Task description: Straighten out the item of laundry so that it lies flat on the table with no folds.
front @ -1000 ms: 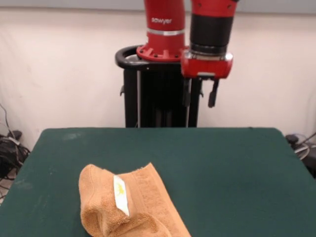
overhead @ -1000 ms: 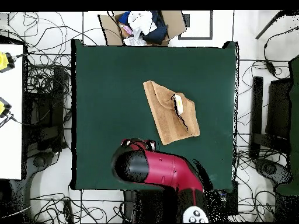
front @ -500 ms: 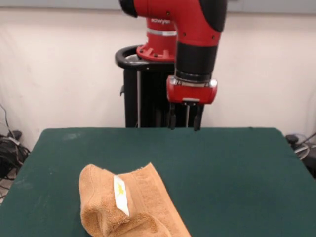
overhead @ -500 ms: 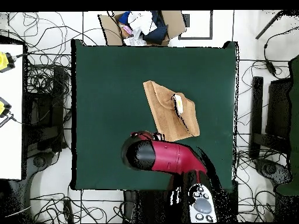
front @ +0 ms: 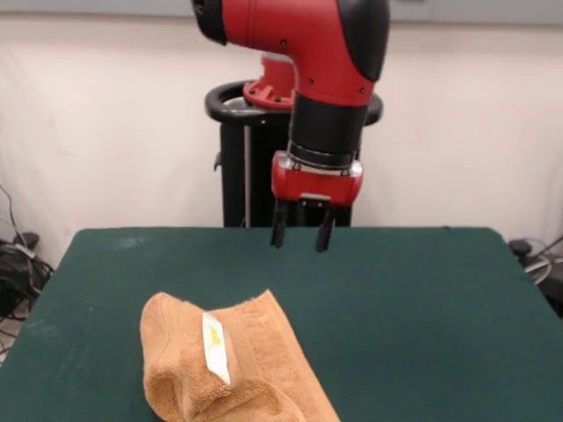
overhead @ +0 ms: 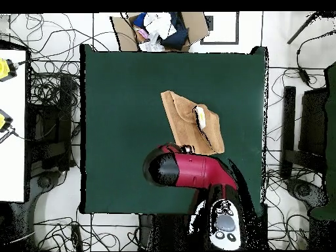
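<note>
the orange-tan terry hand towel [front: 224,369] is lying folded over itself on the green felt bench [front: 422,316], with a thick rolled ridge along one side and its white label [front: 215,347] showing on top. in the overhead view the towel [overhead: 192,126] is sitting a little off the bench's [overhead: 118,98] centre, skewed to the bench edges, well clear of every rim. not flat yet: at least one layer is doubled, so the straightening is not done.

the jaws [front: 300,237] are hanging spread and holding nothing, above the bench and beyond the towel's far edge, not touching cloth. judgement: the arm is positioning for a pick, and the raised folded edge nearest the jaws looks like the sensible place to pinch, since lifting it would let the doubled layer peel open. terry on felt will probably drag rather than slide.

surroundings: pale wall behind the towel, black pedestal [front: 264,176] past it. overhead, tangled cables [overhead: 52,85] are running on the floor all round the bench, and an open cardboard box [overhead: 161,29] of crumpled items is sitting just off the bench edge farthest from the arm.
</note>
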Tool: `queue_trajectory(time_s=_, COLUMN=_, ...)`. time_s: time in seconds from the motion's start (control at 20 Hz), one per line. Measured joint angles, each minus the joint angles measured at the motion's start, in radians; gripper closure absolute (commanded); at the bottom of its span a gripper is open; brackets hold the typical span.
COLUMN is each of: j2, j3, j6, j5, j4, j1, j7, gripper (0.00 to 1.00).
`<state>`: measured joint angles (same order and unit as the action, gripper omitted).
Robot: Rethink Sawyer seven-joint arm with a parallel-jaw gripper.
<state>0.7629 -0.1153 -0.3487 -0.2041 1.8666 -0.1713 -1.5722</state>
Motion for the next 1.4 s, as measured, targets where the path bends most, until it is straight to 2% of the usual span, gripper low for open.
queue_trajectory(time_s=0.3, j2=-0.038, j3=-0.069, j6=0.04, j5=-0.025, j4=-0.045, j1=0.036, j7=0.0, gripper=0.0)
queue_trajectory(time_s=0.9, j2=-0.199, j3=-0.127, j6=0.29, j5=-0.024, j4=-0.103, j1=0.046, j7=0.0, gripper=0.0)
queue_trajectory(time_s=1.4, j2=-0.285, j3=-0.127, j6=0.331, j5=-0.011, j4=-0.105, j1=0.046, j7=0.0, gripper=0.0)
